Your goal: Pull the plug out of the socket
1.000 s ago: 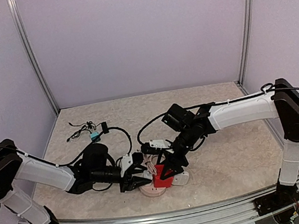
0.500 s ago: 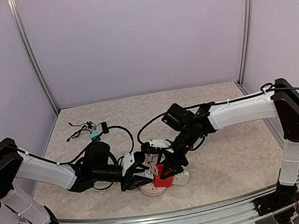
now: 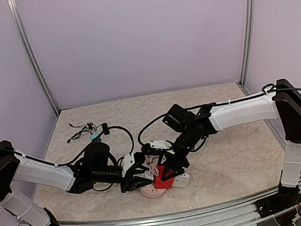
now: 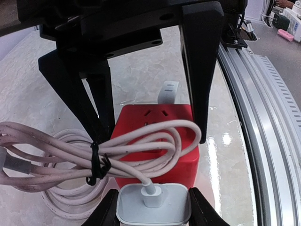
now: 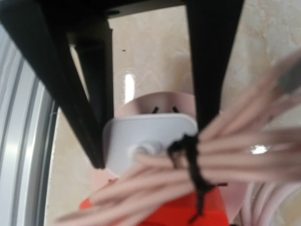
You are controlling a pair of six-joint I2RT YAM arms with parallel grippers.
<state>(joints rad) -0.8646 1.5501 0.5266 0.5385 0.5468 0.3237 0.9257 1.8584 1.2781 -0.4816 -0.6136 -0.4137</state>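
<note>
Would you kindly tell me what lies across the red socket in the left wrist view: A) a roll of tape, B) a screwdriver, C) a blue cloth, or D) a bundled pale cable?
D: a looped pale cable, cinched by a black tie, runs across the red socket in that view.

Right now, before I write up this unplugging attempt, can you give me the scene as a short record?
socket: red cube above a round pink piece on the table
plug: white, against one side face of the socket, no gap visible
left gripper: closed on the plug
right gripper: one finger on each side of the socket, apparently clamping it
cable: bundle bound with a black tie, draped over the socket
</note>
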